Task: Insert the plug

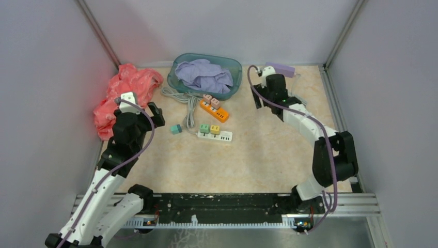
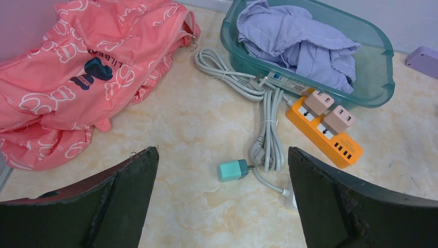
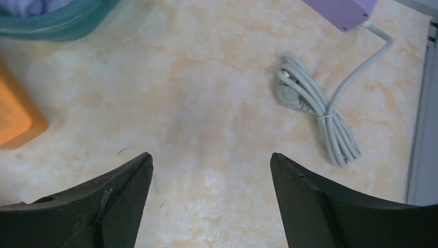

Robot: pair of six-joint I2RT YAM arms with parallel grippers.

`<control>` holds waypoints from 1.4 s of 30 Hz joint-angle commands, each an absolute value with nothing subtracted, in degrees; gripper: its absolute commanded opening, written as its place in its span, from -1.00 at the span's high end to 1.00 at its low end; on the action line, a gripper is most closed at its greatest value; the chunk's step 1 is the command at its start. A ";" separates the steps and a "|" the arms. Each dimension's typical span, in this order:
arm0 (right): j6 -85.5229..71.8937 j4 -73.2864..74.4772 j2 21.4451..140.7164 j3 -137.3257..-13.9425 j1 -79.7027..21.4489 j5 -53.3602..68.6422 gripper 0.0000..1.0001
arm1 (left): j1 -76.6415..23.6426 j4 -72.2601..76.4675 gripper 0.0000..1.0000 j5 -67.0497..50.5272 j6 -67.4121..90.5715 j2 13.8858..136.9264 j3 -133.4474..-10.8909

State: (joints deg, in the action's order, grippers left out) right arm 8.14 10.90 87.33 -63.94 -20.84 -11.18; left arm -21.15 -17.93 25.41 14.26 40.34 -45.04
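The teal plug lies loose just ahead of the left gripper, centred between its spread, empty fingers, long axis crosswise with prongs toward the right-hand finger (the right gripper, likewise released, hangs well away, so the left arm is nearer).

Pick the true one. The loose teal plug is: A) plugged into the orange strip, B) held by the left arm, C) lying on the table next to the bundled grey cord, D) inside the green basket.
C: the teal plug lies on the tabletop beside the grey cord.
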 commanded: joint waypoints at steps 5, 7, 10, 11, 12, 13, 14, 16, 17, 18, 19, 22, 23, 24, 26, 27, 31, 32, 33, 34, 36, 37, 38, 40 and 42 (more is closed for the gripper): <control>0.57 1.07 94.15 -69.21 -9.17 -12.03 -0.64 | -19.96 -15.89 -1.00 23.26 13.21 39.92 -44.48; -1.06 -1.80 97.37 -69.48 -7.13 -11.78 -0.62 | -19.87 -15.89 -1.00 22.99 13.06 40.14 -44.54; -3.23 -5.06 100.91 -70.79 -4.14 -11.39 -0.57 | -19.78 -15.91 -1.00 22.79 12.62 40.25 -44.35; -3.86 -5.77 102.23 -71.55 -3.26 -11.27 -0.54 | -19.70 -15.83 -1.00 22.59 12.39 40.23 -44.34; -4.53 -6.31 103.62 -72.27 -2.35 -11.25 -0.53 | -19.69 -15.74 -1.00 22.57 12.33 40.25 -44.28; -4.89 -7.16 104.72 -72.81 -1.65 -11.17 -0.51 | -19.61 -15.67 -1.00 22.59 12.25 40.25 -44.16; -5.27 -8.23 105.64 -73.22 -0.97 -10.95 -0.48 | -19.54 -15.50 -1.00 22.47 12.11 40.28 -44.10; -5.94 -9.50 107.54 -74.26 0.11 -10.08 -0.43 | -19.44 -15.47 -1.00 22.05 11.79 40.62 -44.08; -6.30 -9.57 108.63 -75.49 0.65 -9.65 -0.41 | -19.38 -15.47 -1.00 21.85 11.64 40.77 -44.10; -6.73 -9.64 110.06 -76.22 1.24 -9.30 -0.40 | -19.34 -15.46 -1.00 21.74 11.53 41.00 -44.09; -7.00 -10.23 110.85 -76.68 1.62 -9.01 -0.38 | -19.27 -15.47 -1.00 21.62 11.45 41.16 -44.06; -7.92 -13.13 113.09 -77.30 2.48 -7.03 -0.29 | -19.12 -15.50 -1.00 21.37 11.28 41.37 -44.04; -8.11 -13.62 113.89 -77.73 2.71 -6.84 -0.26 | -19.08 -15.47 -1.00 21.30 11.21 41.35 -44.10; -8.19 -13.75 114.73 -78.40 2.82 -6.76 -0.24 | -19.00 -15.47 -1.00 21.35 11.12 41.39 -44.03; -8.13 -13.95 116.17 -79.45 2.94 -6.68 -0.18 | -18.92 -15.49 -1.00 21.40 10.97 41.36 -43.95; -8.04 -14.09 116.71 -79.79 2.98 -6.69 -0.13 | -18.90 -15.47 -1.00 21.45 10.98 41.39 -43.96; -7.33 -13.92 116.84 -79.54 2.99 -5.45 0.11 | -18.72 -15.47 -1.00 21.57 11.03 41.35 -43.92; -7.32 -13.87 116.24 -78.97 2.99 -4.66 0.24 | -18.72 -15.47 -1.00 21.55 11.07 41.27 -43.93; -7.28 -14.03 115.52 -78.17 2.99 -3.71 0.44 | -18.65 -15.47 -1.00 21.47 11.07 41.18 -43.91; -7.23 -14.20 114.66 -77.15 2.99 -2.95 0.59 | -18.64 -15.47 -1.00 21.34 11.15 41.01 -43.93; -7.30 -14.11 112.46 -74.76 2.99 -1.48 0.83 | -18.55 -15.47 -1.00 21.06 11.31 40.68 -43.95; -7.29 -14.14 110.82 -73.34 2.98 -0.56 0.91 | -18.55 -15.42 -1.00 20.83 11.39 40.46 -43.89; -7.37 -14.14 109.38 -71.84 2.90 0.30 1.00 | -18.48 -15.39 -1.00 20.63 11.41 40.29 -43.88; -7.54 -13.88 106.38 -68.13 2.62 1.69 1.00 | -18.41 -15.29 -1.00 20.19 11.59 39.96 -43.92; -7.50 -12.87 103.27 -65.11 1.99 2.39 1.00 | -18.28 -15.22 -1.00 20.00 11.81 39.59 -43.82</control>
State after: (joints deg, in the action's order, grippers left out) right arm -7.16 -12.27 111.87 -69.45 3.11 -1.61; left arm -18.85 -16.84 21.30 11.90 40.88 -44.36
